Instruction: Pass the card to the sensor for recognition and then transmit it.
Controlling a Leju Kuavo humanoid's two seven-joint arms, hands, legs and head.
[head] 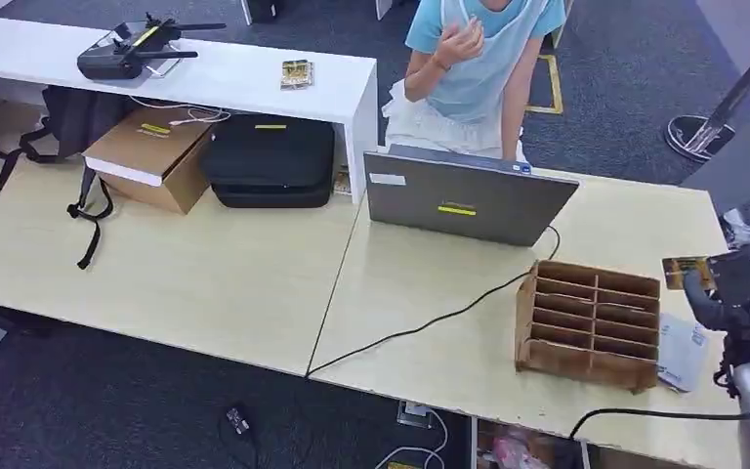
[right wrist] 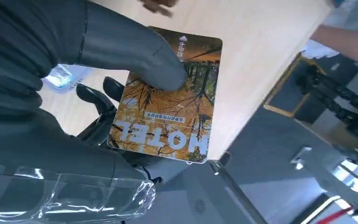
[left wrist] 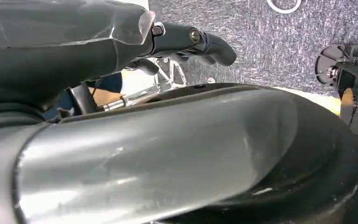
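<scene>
The right robot hand [head: 718, 293] hovers over the far right end of the pale wooden surface [head: 254, 283], pinching a rectangular orange card printed with autumn trees and the word HOTEL [right wrist: 168, 100]. In the right wrist view its thick grey thumb [right wrist: 135, 56] presses flat on the card's printed face, while dark fingers [right wrist: 95, 100] support it from behind. In the head view the card [head: 686, 271] sticks out of the robot hand toward the laptop side.

Just beside that robot hand, toward the middle of the surface, stands a brown wooden rack of small open compartments [head: 591, 322]. A flat white-grey pad [head: 684, 352] lies on the surface directly below the robot hand, touching the rack's side. Beyond the rack sits an open grey laptop [head: 464, 200], with a black cable [head: 430, 322] running from it across the surface. A person in a light blue top [head: 479, 59] sits behind the laptop.

The left robot hand [left wrist: 182, 44] appears in the left wrist view with its dark fingers [left wrist: 214, 46] curled and nothing visible in them, above grey carpet.
</scene>
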